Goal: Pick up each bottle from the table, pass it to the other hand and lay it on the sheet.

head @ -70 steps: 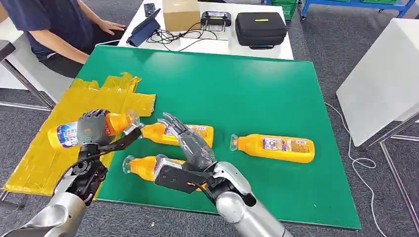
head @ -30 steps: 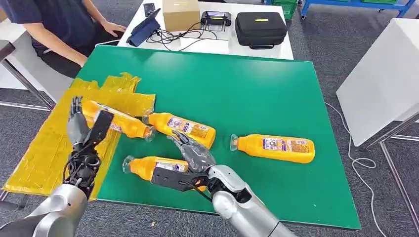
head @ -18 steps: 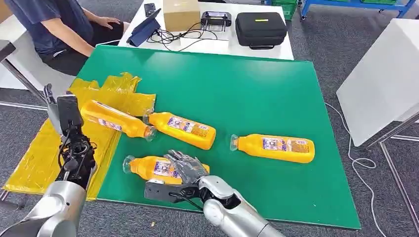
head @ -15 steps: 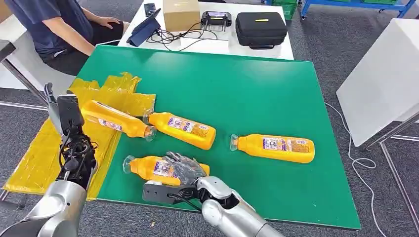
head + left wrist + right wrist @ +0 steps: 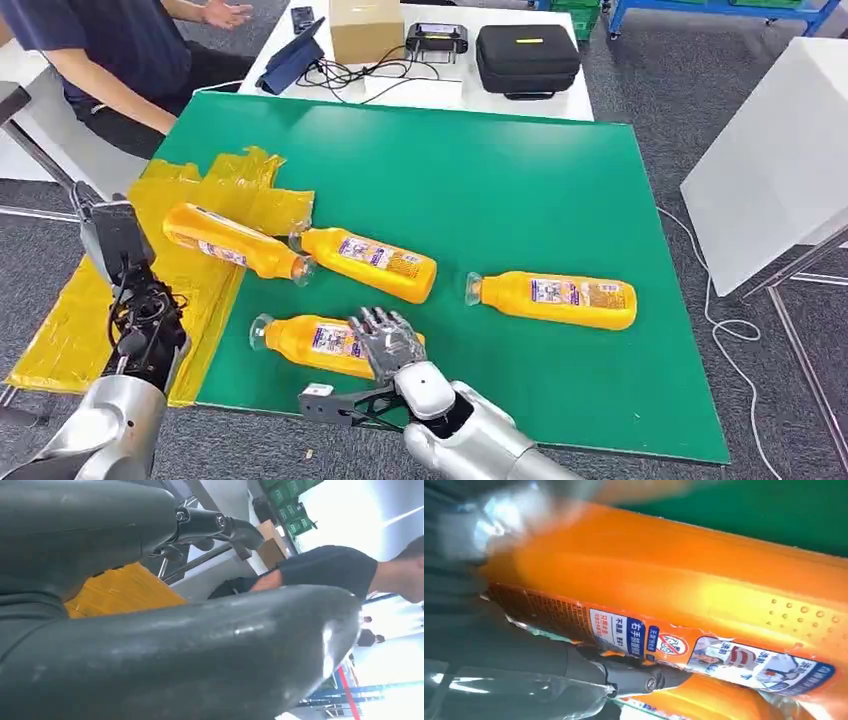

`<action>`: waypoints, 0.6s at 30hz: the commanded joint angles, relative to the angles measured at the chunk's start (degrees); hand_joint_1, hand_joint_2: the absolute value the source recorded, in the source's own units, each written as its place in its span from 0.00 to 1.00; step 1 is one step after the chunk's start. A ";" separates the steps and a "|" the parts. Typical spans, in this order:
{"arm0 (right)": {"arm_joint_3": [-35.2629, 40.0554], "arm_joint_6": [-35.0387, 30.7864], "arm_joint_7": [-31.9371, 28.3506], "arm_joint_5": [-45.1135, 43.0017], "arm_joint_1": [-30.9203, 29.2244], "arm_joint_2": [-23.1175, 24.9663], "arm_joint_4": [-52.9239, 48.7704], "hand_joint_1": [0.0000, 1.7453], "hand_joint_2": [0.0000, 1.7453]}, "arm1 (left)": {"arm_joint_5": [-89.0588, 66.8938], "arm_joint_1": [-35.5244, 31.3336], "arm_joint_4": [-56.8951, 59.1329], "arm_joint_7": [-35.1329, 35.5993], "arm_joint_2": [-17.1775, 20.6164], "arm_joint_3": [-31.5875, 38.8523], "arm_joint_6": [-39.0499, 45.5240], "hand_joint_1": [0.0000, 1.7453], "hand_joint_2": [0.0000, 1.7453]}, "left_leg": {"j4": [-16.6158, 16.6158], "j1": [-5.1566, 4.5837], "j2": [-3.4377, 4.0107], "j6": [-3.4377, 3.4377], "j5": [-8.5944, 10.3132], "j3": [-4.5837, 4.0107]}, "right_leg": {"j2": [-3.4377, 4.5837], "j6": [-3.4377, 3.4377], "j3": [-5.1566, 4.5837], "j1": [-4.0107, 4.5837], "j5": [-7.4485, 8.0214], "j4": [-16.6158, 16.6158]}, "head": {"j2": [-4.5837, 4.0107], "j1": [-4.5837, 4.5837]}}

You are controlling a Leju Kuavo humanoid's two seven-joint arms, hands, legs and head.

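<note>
Right robot hand (image 5: 385, 345) is draped over the near-edge bottle (image 5: 320, 342), fingers on its body but not clearly gripping yet. Bottle's long axis runs w/ the desk's (image 5: 520, 190) near edge, cap toward the yellow sheet (image 5: 90, 310). Left robot hand (image 5: 110, 235) hangs spread and empty over the sheet's outer side.

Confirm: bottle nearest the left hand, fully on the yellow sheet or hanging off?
Hanging off. The bottle lies on its side, body on the yellow sheet, neck end past the sheet's edge over the green table.

We see a robot test lab: green work table (image 5: 500, 170), far white desk (image 5: 560, 100) with tablet (image 5: 292, 55), cables (image 5: 345, 72), black case (image 5: 527, 58).
</note>
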 commanded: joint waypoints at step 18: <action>-1.29 2.16 -4.08 -6.93 -3.73 0.10 8.70 1.00 1.00 | 9.28 -0.13 0.38 3.78 1.58 -1.54 -12.04 0.00 0.00 | -0.06 0.17 -0.04 -0.25 0.11 0.52 | 0.09 -0.26 0.43 0.12 0.09 -0.07 | 0.02 -0.02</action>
